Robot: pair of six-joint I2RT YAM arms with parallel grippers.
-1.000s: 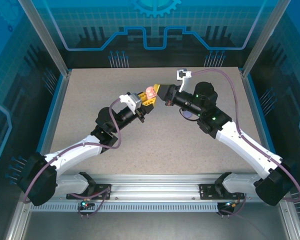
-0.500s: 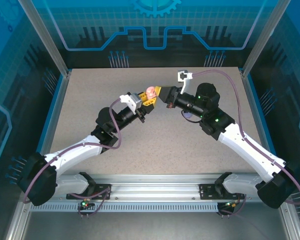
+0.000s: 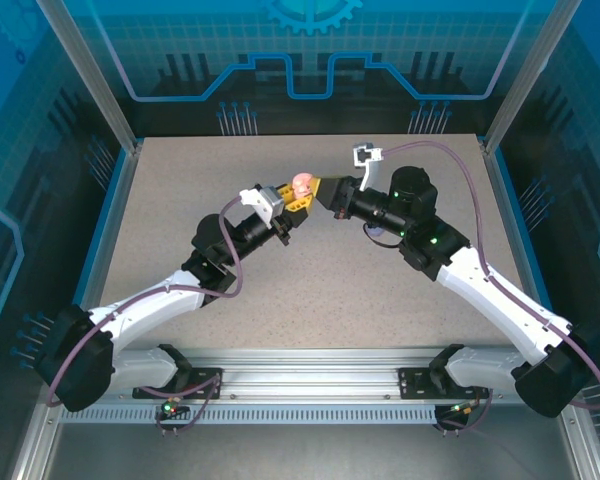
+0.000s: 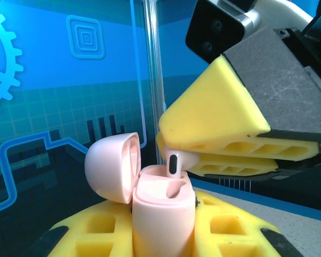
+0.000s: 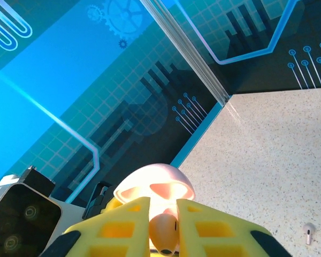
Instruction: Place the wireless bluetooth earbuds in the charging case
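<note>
My left gripper (image 3: pixel 294 198) is shut on the pink charging case (image 4: pixel 163 209), held upright above the table with its lid (image 4: pixel 109 168) hinged open to the left. A pale pink earbud (image 4: pixel 174 162) stands with its stem in the case's slot, its head between the yellow fingers (image 4: pixel 214 118) of my right gripper (image 3: pixel 322 189). In the right wrist view the earbud (image 5: pixel 163 233) sits pinched between the two pads of the right gripper (image 5: pixel 163 227), with the open lid (image 5: pixel 155 184) just behind. The grippers meet tip to tip over the table's middle back.
A loose pale earbud (image 5: pixel 308 233) lies on the speckled table (image 3: pixel 310 290) to the right. A pale purple thing (image 3: pixel 377 233) shows partly under my right arm. Glass walls and metal posts (image 3: pixel 120 130) ring the table.
My right gripper has edged left and slightly down onto the case, bringing the earbud's stem into the slot. The left arm and case have stayed still.
</note>
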